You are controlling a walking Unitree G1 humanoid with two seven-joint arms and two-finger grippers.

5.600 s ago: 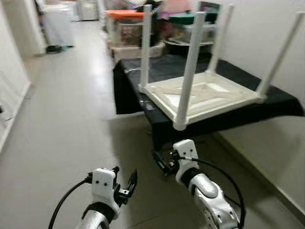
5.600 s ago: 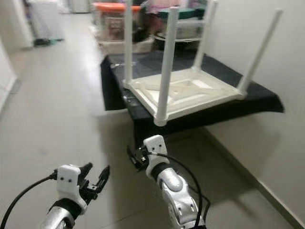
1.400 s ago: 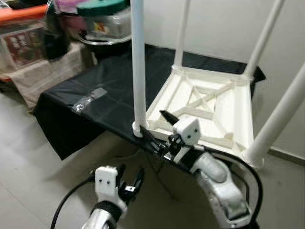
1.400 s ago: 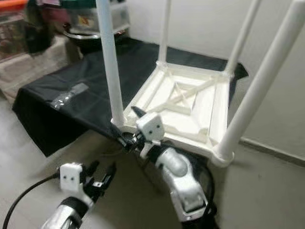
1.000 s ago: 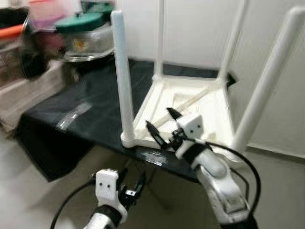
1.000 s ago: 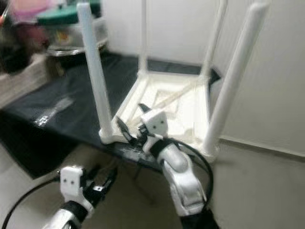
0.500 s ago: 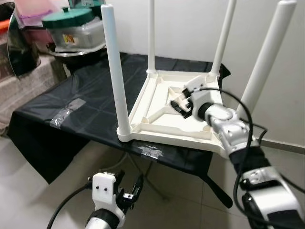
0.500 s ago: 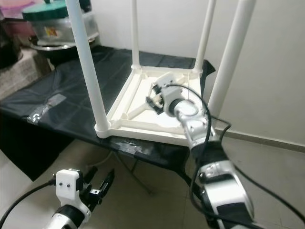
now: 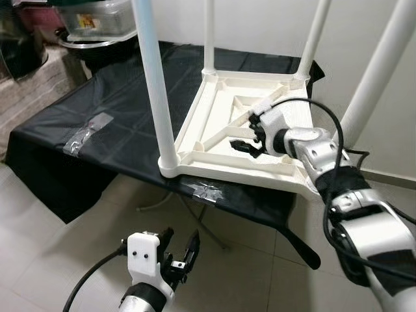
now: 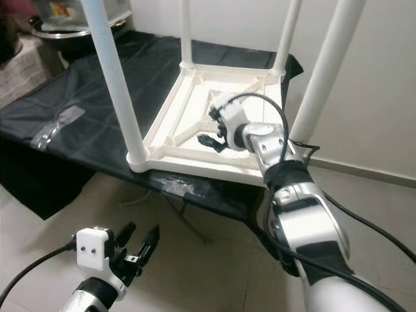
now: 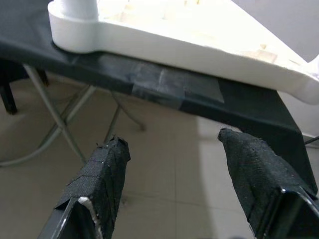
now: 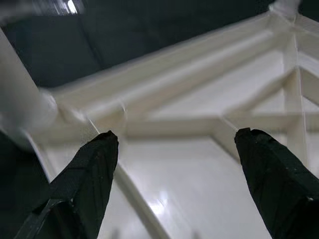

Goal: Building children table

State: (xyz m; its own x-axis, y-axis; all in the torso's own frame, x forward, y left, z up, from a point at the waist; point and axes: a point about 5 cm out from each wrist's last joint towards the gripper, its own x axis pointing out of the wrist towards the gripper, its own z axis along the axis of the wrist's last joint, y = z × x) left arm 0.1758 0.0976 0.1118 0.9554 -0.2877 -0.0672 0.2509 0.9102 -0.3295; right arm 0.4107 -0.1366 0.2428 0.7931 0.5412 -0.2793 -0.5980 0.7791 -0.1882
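Observation:
A white children's table (image 9: pixel 218 171) lies upside down on a black-draped table (image 9: pixel 110 97), its four round legs (image 9: pixel 155 84) pointing up. My right gripper (image 9: pixel 246 135) reaches over the near rim into the ribbed underside, open, hovering just above the diagonal ribs (image 12: pixel 164 122) with nothing between its fingers. My left gripper (image 9: pixel 181 244) hangs low above the tiled floor, in front of and below the black table's edge, open and empty. In the left wrist view the gripper (image 11: pixel 174 142) faces the white table's near corner (image 11: pixel 75 22).
A grey tape patch (image 9: pixel 205 190) sits on the black cloth's front edge. Metal folding legs (image 9: pixel 188 218) stand under the draped table. Lidded containers (image 9: pixel 91 23) are stacked at the back left. A pale wall runs behind and to the right.
I have walked up to the table. My right arm rose from below and reached into the upturned table's underside, settling a little lower in the last half second. The left gripper stayed low.

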